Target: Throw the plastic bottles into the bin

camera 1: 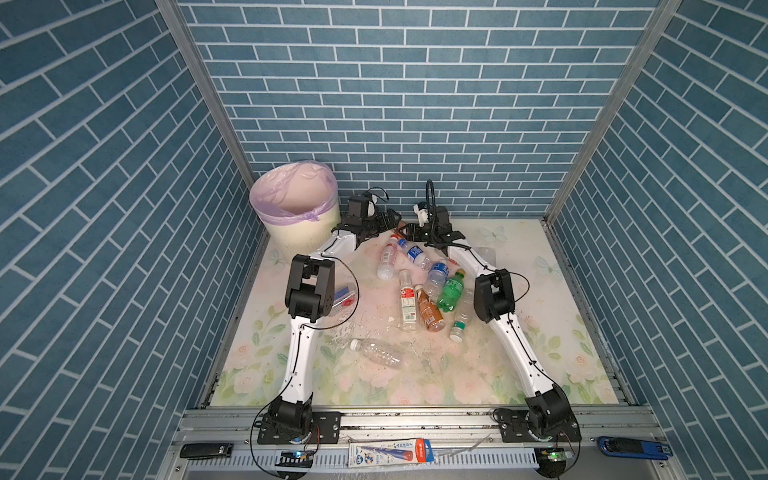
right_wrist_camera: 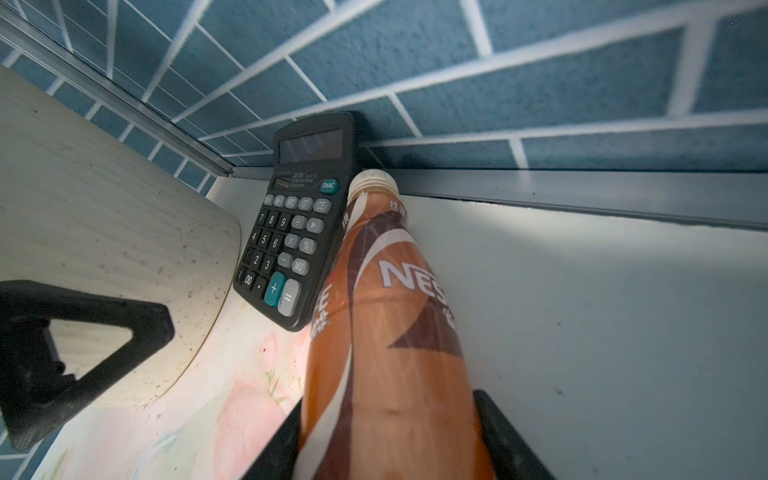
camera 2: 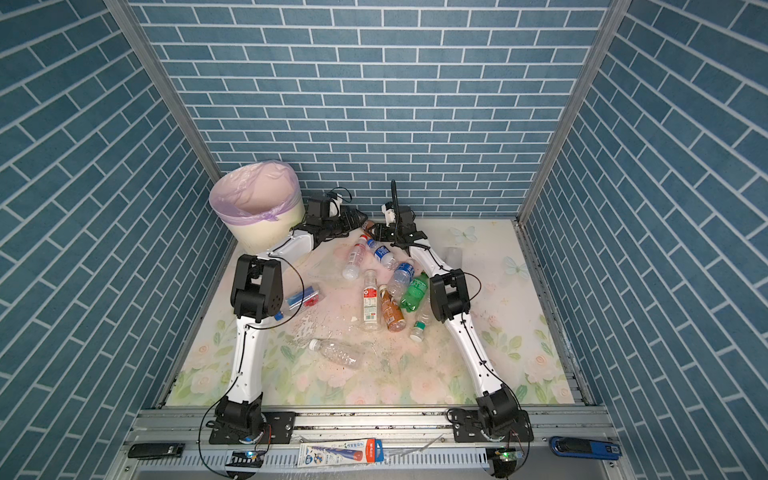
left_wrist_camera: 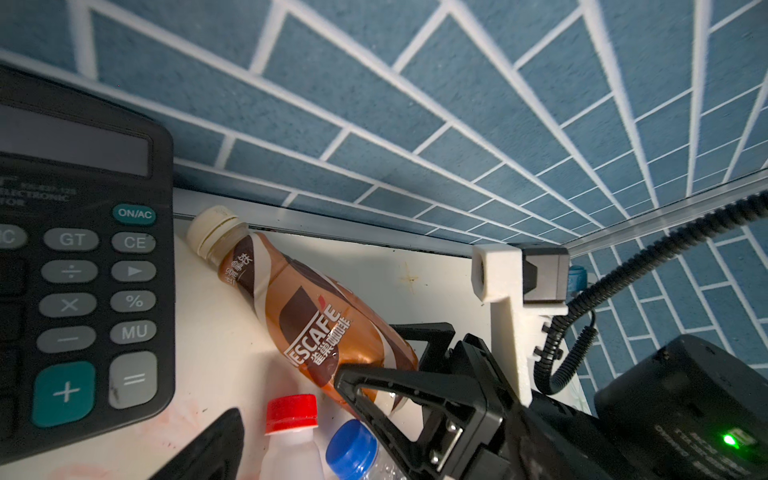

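bin (camera 1: 309, 232) is tucked in the far left corner, and just right of it the left gripper (camera 1: 392, 222) hangs spread wide with nothing in it, close to the black calculator (right_wrist_camera: 299, 232) propped against the back wall (right_wrist_camera: 540, 83). next over, the brown coffee bottle (right_wrist_camera: 386, 332) lies with its cap right up at the metal strip (right_wrist_camera: 582, 191) along the wall's foot, just beside the calculator, and the right gripper (left_wrist_camera: 374, 357) is pinching its fat end from both sides. rest of the plastic bottles (camera 1: 452, 293) lie heaped in the middle of the mat (camera 1: 561, 332), one clear bottle (camera 1: 376, 352) alone nearer the front, roomiest bare stretch far right.
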`<state>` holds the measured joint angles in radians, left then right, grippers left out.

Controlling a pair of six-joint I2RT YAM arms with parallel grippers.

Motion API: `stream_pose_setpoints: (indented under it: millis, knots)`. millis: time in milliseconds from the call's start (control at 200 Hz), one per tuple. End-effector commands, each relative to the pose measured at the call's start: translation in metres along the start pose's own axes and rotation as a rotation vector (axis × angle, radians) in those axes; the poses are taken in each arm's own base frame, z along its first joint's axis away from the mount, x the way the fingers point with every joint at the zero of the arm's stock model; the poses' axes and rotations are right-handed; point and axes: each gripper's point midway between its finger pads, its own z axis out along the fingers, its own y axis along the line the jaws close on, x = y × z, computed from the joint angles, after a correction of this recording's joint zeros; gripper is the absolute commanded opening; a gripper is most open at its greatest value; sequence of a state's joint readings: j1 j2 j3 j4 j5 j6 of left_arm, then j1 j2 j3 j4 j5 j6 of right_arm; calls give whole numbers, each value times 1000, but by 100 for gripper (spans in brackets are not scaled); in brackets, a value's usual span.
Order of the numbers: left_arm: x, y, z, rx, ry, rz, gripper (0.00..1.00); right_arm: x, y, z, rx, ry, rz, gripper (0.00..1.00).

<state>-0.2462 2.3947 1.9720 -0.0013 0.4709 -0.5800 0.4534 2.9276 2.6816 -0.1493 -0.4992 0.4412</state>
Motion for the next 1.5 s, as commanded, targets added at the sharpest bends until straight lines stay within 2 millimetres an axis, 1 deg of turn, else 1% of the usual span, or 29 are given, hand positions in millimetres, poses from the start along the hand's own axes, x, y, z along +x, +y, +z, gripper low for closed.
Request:
stream_pose_setpoints:
  millis: [0,135,225,300,380,500,680,830,935,1015,1080,1110,1125,1140,1175,1305,1380,1495]
  knots:
    - [-10,-5,-6,22,-24,-2,99,-29,27,-18,-35,-35,-21,45]
    - [-13,-8,-7,31,-29,-14,99,-37,29,-24,-38,-52,-8,39]
    - [-14,-11,-8,35,-32,-19,99,-43,30,-29,-41,-64,-3,37]
    - [-13,-10,-7,34,-27,-25,99,-44,31,-32,-42,-63,-1,32]
    - [-11,-10,-6,38,-23,-39,99,-48,32,-36,-41,-65,-1,32]
    - [-13,-18,-7,57,-22,-48,99,-51,33,-44,-36,-63,6,29]
    - [-15,-32,-11,77,-24,-64,99,-60,41,-64,-31,-69,2,27]
    - [-19,-42,-16,84,-37,-117,99,-64,46,-88,-7,-78,-12,25]
    - [-22,-50,-19,111,-50,-225,99,-62,51,-108,8,-84,-14,25]
    - [-24,-62,-21,151,-68,-307,99,-62,57,-125,18,-95,-18,25]
    - [-19,-71,-19,153,-54,-353,99,-59,63,-139,27,-100,-21,25]
    - [-18,-80,-18,166,-48,-363,99,-57,65,-145,30,-101,-21,25]
    - [-17,-84,-18,175,-45,-365,99,-53,63,-145,34,-94,-16,25]
    - [-16,-90,-18,184,-41,-365,99,-58,71,-154,30,-109,-26,25]
    - [-14,-100,-18,198,-31,-377,99,-57,75,-162,32,-115,-29,25]
    - [-3,-127,-19,238,-16,-453,99,-47,85,-188,49,-124,-36,25]
    - [5,-136,-23,245,-8,-483,99,-45,92,-205,57,-136,-46,25]
    - [13,-151,-34,256,-20,-512,99,-41,101,-224,67,-146,-59,25]
